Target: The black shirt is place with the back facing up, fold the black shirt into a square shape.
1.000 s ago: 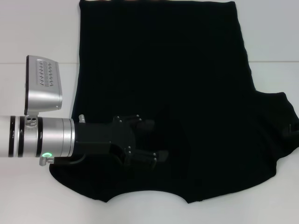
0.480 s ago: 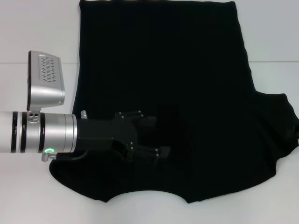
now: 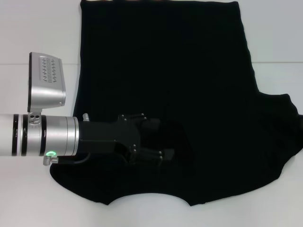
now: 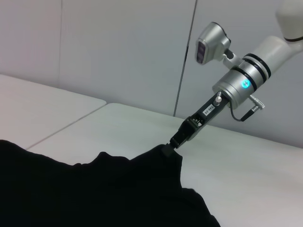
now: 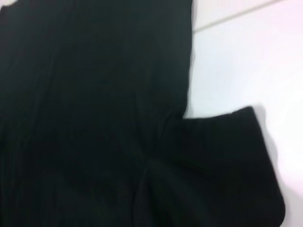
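The black shirt (image 3: 189,71) lies spread flat on the white table (image 3: 38,28), its neckline at the near edge. Its left side is a straight edge, while its right sleeve (image 3: 280,127) sticks out. My left gripper (image 3: 163,140) reaches in from the left and hovers over the shirt's near-left part with its fingers apart. The left wrist view shows my right gripper (image 4: 169,145) at the tip of the right sleeve (image 4: 163,156), closed on the cloth and pulling it into a small peak. The right wrist view shows that sleeve (image 5: 222,161) beside the shirt's body (image 5: 85,94).
White tabletop (image 4: 246,161) surrounds the shirt on both sides, with a seam line (image 3: 38,64) across it. A pale wall (image 4: 118,47) stands behind the table. The shirt's hem reaches the top edge of the head view.
My left gripper has moved a little to the right over the shirt. The shirt's outline looks unchanged.
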